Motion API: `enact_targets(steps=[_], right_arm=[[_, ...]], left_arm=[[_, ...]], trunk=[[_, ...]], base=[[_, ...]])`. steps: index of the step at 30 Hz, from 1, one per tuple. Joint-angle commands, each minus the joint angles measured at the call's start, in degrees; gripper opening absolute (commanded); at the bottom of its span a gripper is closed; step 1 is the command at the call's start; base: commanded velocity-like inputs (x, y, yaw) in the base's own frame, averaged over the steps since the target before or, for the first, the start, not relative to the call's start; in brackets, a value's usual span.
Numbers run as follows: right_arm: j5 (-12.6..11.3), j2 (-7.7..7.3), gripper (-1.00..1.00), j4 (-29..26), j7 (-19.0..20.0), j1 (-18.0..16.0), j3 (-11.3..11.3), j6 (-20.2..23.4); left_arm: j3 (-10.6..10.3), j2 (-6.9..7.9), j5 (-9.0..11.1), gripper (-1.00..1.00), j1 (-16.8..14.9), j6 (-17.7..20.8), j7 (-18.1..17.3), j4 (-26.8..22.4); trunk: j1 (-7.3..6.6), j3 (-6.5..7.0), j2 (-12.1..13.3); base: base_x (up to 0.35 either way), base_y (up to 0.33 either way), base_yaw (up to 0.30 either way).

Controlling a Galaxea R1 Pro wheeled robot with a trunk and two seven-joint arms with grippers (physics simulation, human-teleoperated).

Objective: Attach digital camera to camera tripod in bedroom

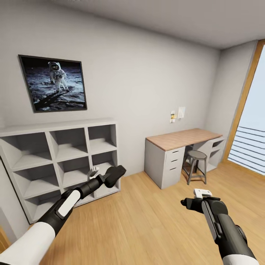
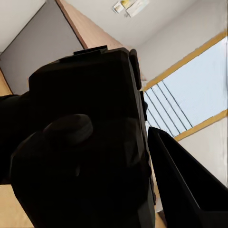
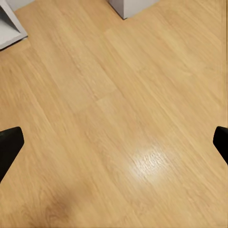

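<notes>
One left tool point(image 1: 118, 172) clamps the digital camera point(image 2: 88, 142); right tool point(image 3: 114, 142) spread wide. Risk: camera slips during travel if grip loosens.

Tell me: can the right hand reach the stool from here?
Probably not. The right hand hangs open over the floor, and the stool stands well beyond it at the desk. Nothing blocks the way; rolling closer should do.

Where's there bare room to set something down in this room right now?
The desk top looks bare. The shelf cubbies appear empty. Open wood floor lies between shelf and desk. It is tighter around the stool under the desk.
</notes>
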Motion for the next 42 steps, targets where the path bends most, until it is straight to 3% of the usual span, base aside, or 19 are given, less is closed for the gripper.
enact_targets(steps=[1,17,33,36,38,39,42], right_arm=[[0.41,0.04,1.0,-0.17,0.47,-0.02,-0.12,0.32],[0.87,0.1,1.0,-0.34,0.45,-0.02,-0.18,0.47],[0.42,0.0,1.0,-0.27,0.57,-0.02,-0.15,0.28],[0.32,0.0,1.0,0.8,0.6,-0.02,-0.18,-0.2],[0.3,-0.01,1.0,2.23,0.6,-0.02,-0.18,-0.34],[0.36,-0.05,1.0,4.8,0.54,-0.02,-0.19,-0.46],[0.41,-0.07,1.0,8.57,0.28,-0.02,-0.19,-1.1]], left_arm=[[-0.1,0.09,0.29,-1.0,-0.01,0.26,-0.09,-0.93],[0.04,0.19,0.32,-1.0,-0.01,0.39,-0.15,-2.98],[-0.36,0.04,-0.46,-1.0,-0.01,0.1,0.68,-2.47],[-0.76,0.6,-0.68,-1.0,-0.01,0.68,0.98,-1.93],[-0.83,1.35,-0.9,-1.0,-0.01,0.79,1.18,-0.7],[-0.83,1.78,-2.28,-1.0,-0.01,0.7,1.5,3.9],[-0.78,1.78,-3.96,-1.0,-0.01,0.36,1.71,9.65]], trunk=[[-0.21,0.16,0.39],[-3.72,3.03,6.8],[-3.72,3.03,6.8],[-3.72,3.03,6.8],[-3.72,3.03,6.8],[-3.72,3.03,6.8],[-3.72,3.03,6.8]], base=[[0.0,0.0,0.0],[0.0,0.0,0.0],[0.0,0.0,0.0],[0.0,0.0,0.0],[0.0,0.0,0.0],[0.0,0.0,0.0],[0.0,0.0,0.0]])
